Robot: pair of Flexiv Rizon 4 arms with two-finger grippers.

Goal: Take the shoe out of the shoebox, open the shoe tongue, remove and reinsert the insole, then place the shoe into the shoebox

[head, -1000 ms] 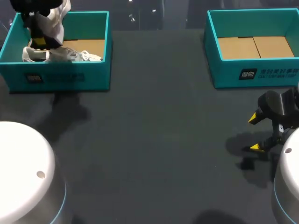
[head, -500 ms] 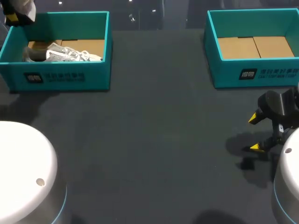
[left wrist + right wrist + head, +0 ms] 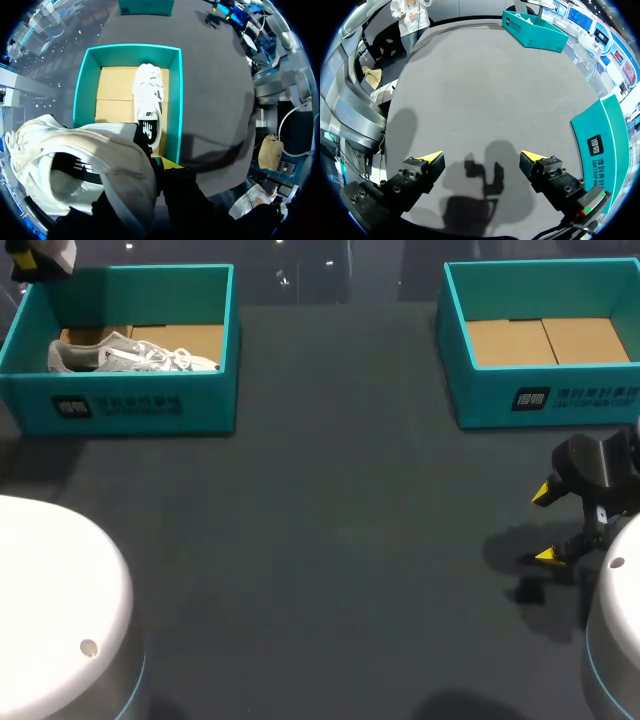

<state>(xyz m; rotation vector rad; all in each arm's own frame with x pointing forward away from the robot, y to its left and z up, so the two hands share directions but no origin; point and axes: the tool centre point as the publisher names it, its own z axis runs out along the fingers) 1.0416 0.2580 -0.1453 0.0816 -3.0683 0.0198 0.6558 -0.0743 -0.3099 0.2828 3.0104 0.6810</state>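
My left gripper [image 3: 30,265] hangs above the far left corner of the left teal shoebox [image 3: 130,405], shut on a white shoe [image 3: 55,250] that is mostly cut off by the view's edge. In the left wrist view this held shoe [image 3: 85,155] fills the space at the gripper [image 3: 157,162], with one yellow tip showing beside it. Below it the shoebox [image 3: 177,100] holds a second white shoe [image 3: 149,100], which lies on its sole along the box's front wall [image 3: 120,355]. My right gripper [image 3: 543,525] stands open near the table's right edge, its fingers [image 3: 482,156] holding nothing.
A second teal shoebox [image 3: 540,395] with a bare cardboard bottom stands at the back right, close beside the right gripper [image 3: 600,145]. Dark table surface [image 3: 340,540] stretches between the two boxes and toward the front.
My left gripper has moved with the shoe toward the far left corner of the left box, uncovering the shoe that lies in the box. The right arm has not moved.
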